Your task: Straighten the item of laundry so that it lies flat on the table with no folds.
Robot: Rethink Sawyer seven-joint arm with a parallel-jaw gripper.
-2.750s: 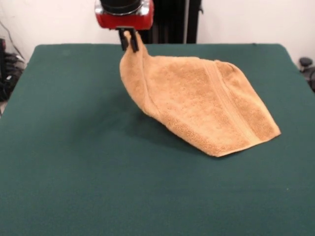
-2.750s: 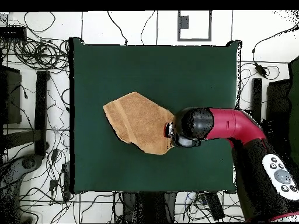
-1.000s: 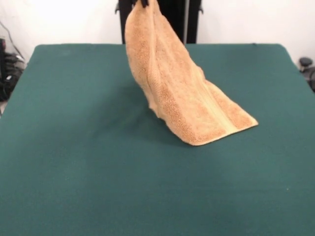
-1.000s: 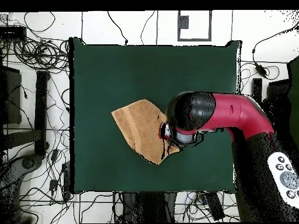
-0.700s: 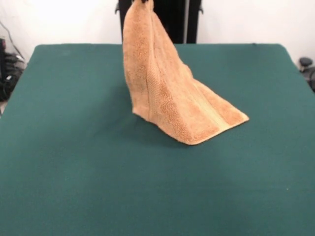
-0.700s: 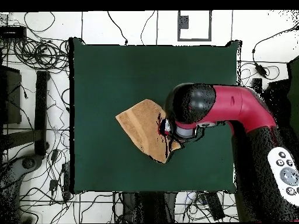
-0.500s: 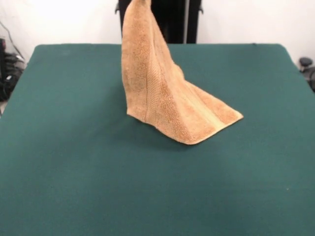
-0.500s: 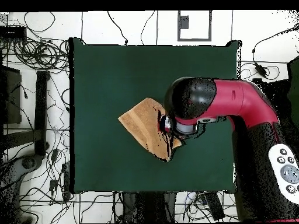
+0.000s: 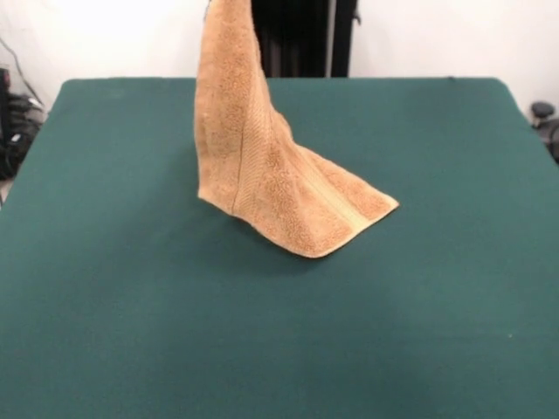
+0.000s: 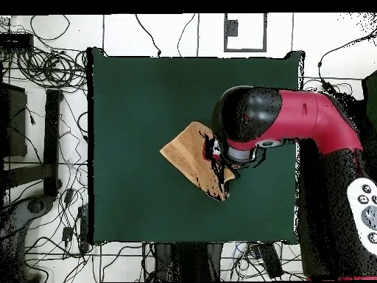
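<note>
The item of laundry (image 9: 262, 175) is an orange-tan towel pulled up into a tall peak, its raised corner running off the top of the front view. Its lower part rests on the dark green table (image 9: 131, 305), ending in a point toward the right, with a woven band down the hanging side. From overhead the towel (image 10: 188, 151) spreads left from under the red and black arm head (image 10: 250, 121). The gripper (image 10: 216, 152) sits under that head, shut on the towel's raised corner; its fingers are mostly hidden. The table (image 10: 147, 96) extends well beyond the towel on all sides.
The robot's dark pedestal (image 9: 297, 35) stands behind the table's far edge. The red arm (image 10: 324, 125) crosses the table's right edge in the overhead view. Tangled cables (image 10: 51, 66) lie on the floor around the table.
The gripper rose out of the front view with the towel's corner and drifted left. The towel stands steeper, and its resting point has slid left across the table.
</note>
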